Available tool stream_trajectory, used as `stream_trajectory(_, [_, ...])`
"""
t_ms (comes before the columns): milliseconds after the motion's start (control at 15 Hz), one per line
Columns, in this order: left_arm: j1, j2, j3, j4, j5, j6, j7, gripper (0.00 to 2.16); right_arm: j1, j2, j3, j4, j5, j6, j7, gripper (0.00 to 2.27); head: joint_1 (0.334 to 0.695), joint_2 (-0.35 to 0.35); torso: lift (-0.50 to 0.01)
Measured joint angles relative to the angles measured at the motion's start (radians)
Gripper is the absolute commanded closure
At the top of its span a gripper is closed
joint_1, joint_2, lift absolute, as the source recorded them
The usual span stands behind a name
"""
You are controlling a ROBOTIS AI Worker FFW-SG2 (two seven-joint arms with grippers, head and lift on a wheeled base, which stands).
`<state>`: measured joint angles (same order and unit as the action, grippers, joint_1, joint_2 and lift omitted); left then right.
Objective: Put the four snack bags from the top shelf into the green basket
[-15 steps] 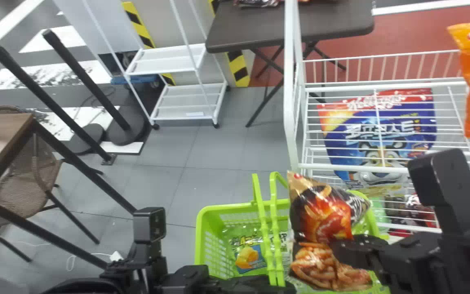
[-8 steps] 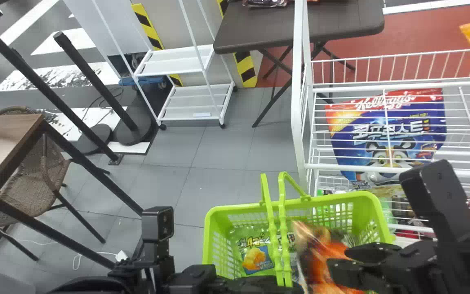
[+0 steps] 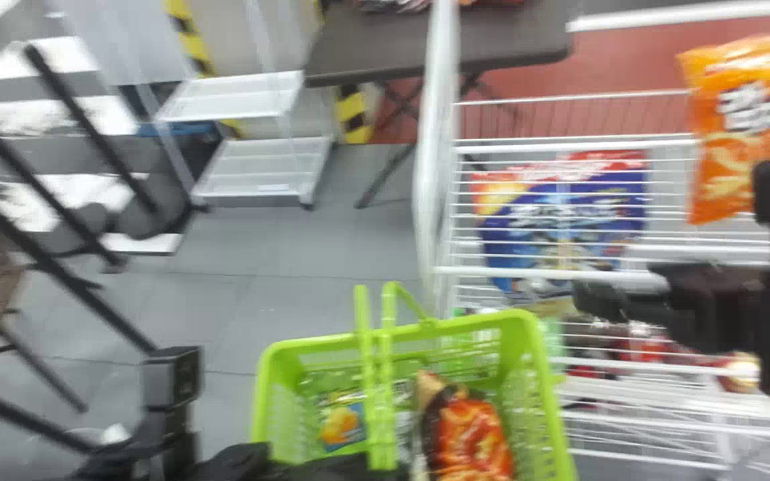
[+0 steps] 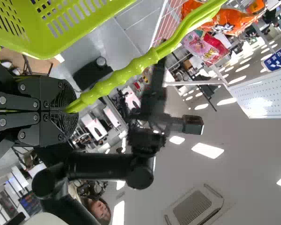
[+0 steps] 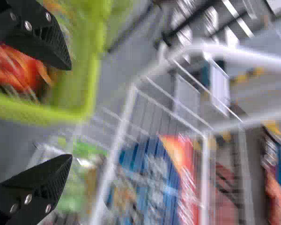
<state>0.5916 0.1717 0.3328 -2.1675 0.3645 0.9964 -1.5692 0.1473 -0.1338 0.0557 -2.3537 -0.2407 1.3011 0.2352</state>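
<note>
My left claw was at the bottom of the head view, just left of the middle. It was closed tight on a green handle of the basket. In the left wrist view, both its fingers pressed on the handle.

My right claw was right of the middle in the head view, near the basket's right side but up above it. It was open. In the right wrist view its two fingers were wide apart.

The green basket was at the bottom middle of the head view. A red and brown snack bag lay inside on the right. A snack bag with a blue and yellow picture lay inside on the left, past the handles.

A big orange snack bag was at the upper right, up on the white wire rack. A blue and red bag showed behind the wires, lower and more to the left than the orange one. A dark table was at the top middle, and a white cart was at the upper left.
</note>
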Motion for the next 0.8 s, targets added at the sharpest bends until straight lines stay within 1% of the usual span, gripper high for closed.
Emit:
stream_trajectory(133, [0.0, 0.003, -0.001, 0.0, 0.001, 0.0, 0.0, 2.15, -0.063, 0.0, -0.065, 0.096, 0.057, -0.106, -0.001, 0.06, 0.695, -0.015, -0.004])
stream_trajectory(200, [0.0, 0.004, -0.001, 0.0, 0.001, 0.0, 0.0, 2.15, -0.097, 0.0, -0.093, 0.145, 0.085, -0.148, -0.001, 0.06, 0.695, -0.081, -0.004])
stream_trajectory(467, [0.002, 0.007, 0.001, 0.003, 0.006, 0.0, 0.0, 2.15, -0.242, -0.001, -0.164, 0.355, 0.174, -0.25, 0.007, 0.06, 0.695, -0.186, -0.004])
stream_trajectory(600, [0.002, 0.007, 0.001, 0.003, 0.007, 0.0, 0.0, 2.15, -0.324, -0.001, -0.166, 0.499, 0.209, -0.304, 0.009, 0.06, 0.695, -0.2, -0.004])
stream_trajectory(733, [0.002, 0.006, 0.0, 0.005, 0.007, -0.001, 0.0, 2.15, -0.398, 0.001, -0.145, 0.656, 0.243, -0.382, 0.009, 0.06, 0.695, -0.201, -0.004])
stream_trajectory(800, [0.002, 0.006, 0.0, 0.008, 0.007, -0.004, 0.0, 2.15, -0.434, 0.004, -0.132, 0.735, 0.26, -0.417, 0.009, 0.1, 0.695, -0.195, -0.004])
